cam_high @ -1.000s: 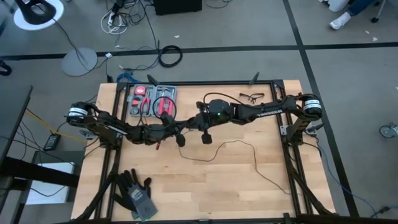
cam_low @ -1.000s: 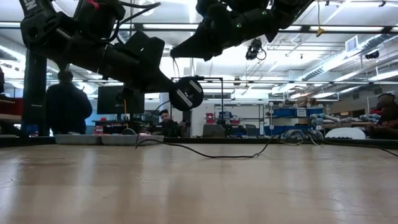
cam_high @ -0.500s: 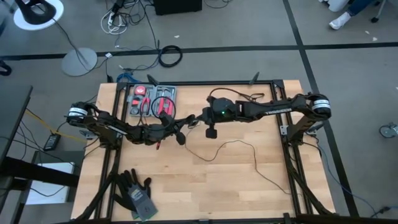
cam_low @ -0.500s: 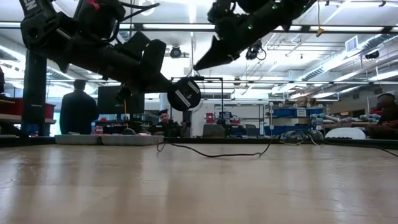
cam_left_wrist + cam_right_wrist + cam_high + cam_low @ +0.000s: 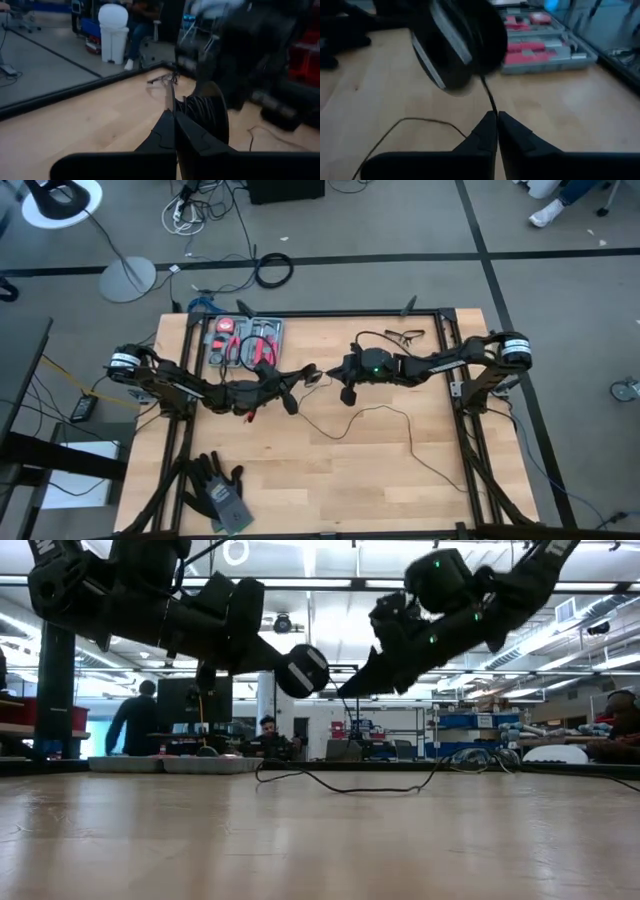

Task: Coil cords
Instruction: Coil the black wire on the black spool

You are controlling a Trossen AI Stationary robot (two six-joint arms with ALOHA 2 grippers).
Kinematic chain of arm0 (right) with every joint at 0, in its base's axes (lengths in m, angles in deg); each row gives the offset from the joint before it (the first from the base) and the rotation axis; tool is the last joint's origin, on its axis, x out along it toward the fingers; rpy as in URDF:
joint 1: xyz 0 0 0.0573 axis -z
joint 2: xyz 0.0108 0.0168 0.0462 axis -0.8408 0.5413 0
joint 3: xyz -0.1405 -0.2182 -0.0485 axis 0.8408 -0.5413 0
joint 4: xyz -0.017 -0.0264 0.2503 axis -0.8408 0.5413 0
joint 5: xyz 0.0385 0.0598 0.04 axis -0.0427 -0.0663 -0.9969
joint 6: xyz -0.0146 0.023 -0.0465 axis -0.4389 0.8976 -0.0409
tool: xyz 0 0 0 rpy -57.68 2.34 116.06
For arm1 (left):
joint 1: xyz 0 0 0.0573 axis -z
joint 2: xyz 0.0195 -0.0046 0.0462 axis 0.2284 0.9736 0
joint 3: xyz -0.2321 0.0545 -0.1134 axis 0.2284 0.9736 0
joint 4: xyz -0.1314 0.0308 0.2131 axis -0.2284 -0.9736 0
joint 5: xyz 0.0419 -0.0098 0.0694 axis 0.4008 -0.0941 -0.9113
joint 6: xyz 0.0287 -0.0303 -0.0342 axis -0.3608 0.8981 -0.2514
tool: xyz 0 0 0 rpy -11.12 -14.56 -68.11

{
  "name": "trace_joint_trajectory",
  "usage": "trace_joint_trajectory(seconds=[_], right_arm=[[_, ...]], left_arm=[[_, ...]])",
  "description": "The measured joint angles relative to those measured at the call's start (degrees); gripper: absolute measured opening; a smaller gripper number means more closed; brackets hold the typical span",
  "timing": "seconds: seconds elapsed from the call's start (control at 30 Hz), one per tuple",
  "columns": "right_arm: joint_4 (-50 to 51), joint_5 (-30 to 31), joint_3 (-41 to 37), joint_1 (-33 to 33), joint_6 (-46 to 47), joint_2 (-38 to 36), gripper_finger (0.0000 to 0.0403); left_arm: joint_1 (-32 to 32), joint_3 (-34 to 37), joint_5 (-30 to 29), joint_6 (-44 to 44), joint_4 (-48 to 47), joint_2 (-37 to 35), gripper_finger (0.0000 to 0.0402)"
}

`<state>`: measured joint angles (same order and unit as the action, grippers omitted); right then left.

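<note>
Mid-wind: left hand (image 5: 305,373) clenched on puck (image 5: 302,670), right hand (image 5: 496,120) pinching cord (image 5: 385,412); next wrap another loop.

Two dark robot arms reach inward from opposite sides and meet near the middle, both raised above the surface. The left pincer (image 5: 308,371) points toward the right arm, its fingers pressed together. The right pincer (image 5: 322,372) points back at it, tips almost touching the left one, its fingers (image 5: 490,131) also closed to a thin seam.
</note>
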<state>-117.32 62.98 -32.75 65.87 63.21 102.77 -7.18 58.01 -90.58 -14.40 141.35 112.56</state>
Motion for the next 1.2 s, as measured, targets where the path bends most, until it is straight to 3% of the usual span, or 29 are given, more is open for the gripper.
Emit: trace_joint_trajectory(seconds=[0.27, 0.5, 0.77, 0.9, 1.07, 1.2], right_arm=[[-5.9, -1.3, -1.8, -1.5, 9.0, 9.6, 0.0049], [-11.4, -2.4, -3.6, -3.6, 9.9, 8.4, 0.0046], [-31.8, 0.4, -10.0, -5.8, 10.3, 11.4, 0.0036], [-39.8, 5.0, -5.8, -6.4, 9.3, 19.0, 0.0038], [-40.0, 4.0, 0.0, -6.3, 15.7, 27.7, 0.0062], [-46.1, 3.1, 2.2, -6.0, 18.7, 31.6, 0.0099]], left_arm=[[0.1, 2.7, -6.2, -5.1, 12.9, 0.0, 0.0000], [2.2, 9.1, -12.2, -8.1, 24.5, 0.0, 0.0000], [3.7, 10.2, -14.6, -12.0, 27.3, 0.0, 0.0000], [3.7, 10.2, -14.7, -13.8, 28.5, 0.0, 0.0000], [3.7, 10.1, -15.1, -15.8, 30.9, 0.0, 0.0000], [3.6, 10.0, -15.1, -16.4, 31.5, 0.0, 0.0000]])
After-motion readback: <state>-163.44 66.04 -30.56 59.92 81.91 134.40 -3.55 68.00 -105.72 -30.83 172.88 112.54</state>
